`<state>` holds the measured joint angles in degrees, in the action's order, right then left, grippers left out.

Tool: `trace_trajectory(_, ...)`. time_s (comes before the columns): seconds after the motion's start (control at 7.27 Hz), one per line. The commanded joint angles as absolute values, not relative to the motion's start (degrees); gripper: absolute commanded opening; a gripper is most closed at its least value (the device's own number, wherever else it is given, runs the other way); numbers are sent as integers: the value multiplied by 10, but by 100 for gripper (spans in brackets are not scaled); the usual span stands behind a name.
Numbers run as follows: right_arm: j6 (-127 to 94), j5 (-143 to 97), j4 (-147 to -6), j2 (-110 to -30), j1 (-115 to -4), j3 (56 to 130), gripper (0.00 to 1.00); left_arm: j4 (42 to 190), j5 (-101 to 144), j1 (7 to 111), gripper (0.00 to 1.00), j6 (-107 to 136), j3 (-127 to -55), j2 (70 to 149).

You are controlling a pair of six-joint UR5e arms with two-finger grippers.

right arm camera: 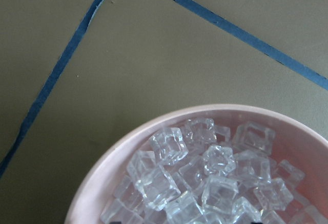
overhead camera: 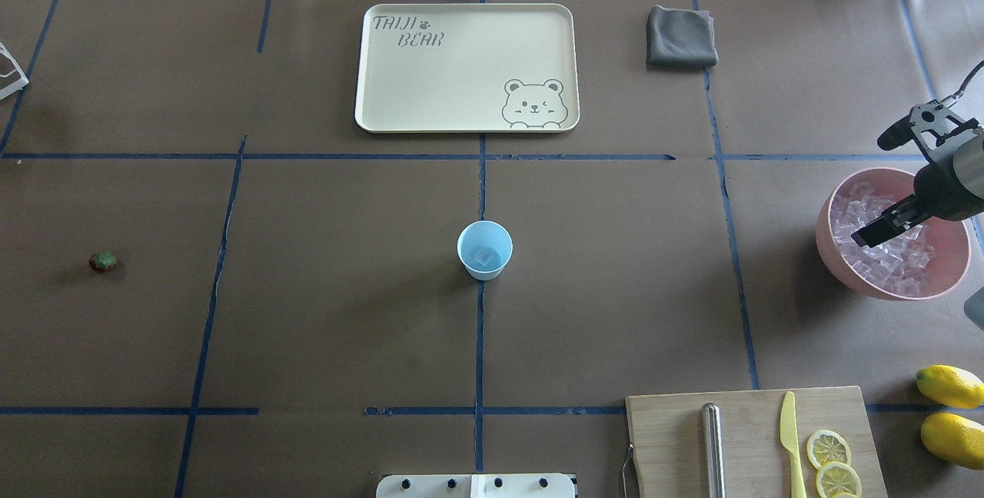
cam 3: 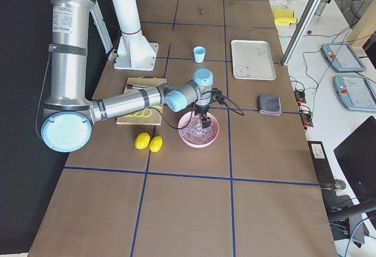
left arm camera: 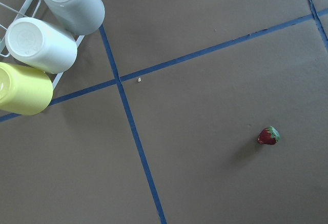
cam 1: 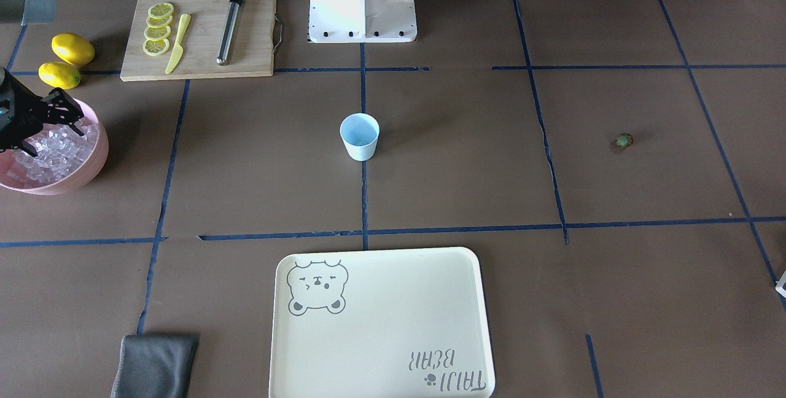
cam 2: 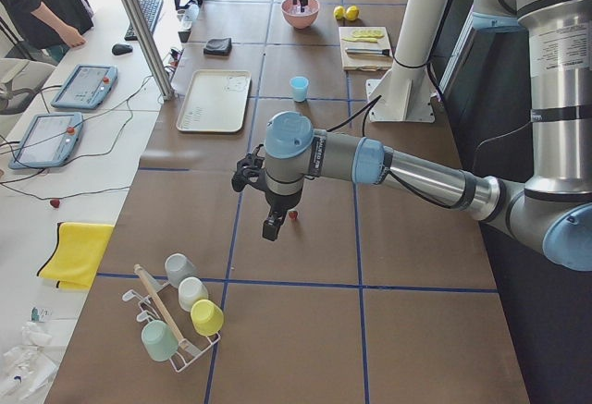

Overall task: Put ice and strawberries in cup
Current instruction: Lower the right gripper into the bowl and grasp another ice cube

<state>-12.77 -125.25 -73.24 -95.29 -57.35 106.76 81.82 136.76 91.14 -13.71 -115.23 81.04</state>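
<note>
**Right tool** [overhead camera: 866, 236] is shown over the ice [overhead camera: 892, 258] in the pink bowl [overhead camera: 834, 263], well right of the cup [overhead camera: 484, 250]. One cube [overhead camera: 484, 256] lies in the cup. The strawberry [overhead camera: 102, 260] lies on the tabletop [overhead camera: 307, 290], well left of the cup, near the left tool [cam 2: 270, 230]. The right tool is spread; whether the left one is spread or pressed together cannot be told.

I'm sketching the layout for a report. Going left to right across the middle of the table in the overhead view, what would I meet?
strawberry → cup → pink bowl filled with ice
</note>
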Motion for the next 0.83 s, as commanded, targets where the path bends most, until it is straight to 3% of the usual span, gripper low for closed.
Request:
trace_trajectory(0.0,-127,-1252,-735,-961,-573,1067,87,818,1368,911,100,-137,-1152,810)
trace_trajectory(0.69,-130,-1252,-734,-962,-566,1058,77,818,1370,911,100,-137,-1152,810)
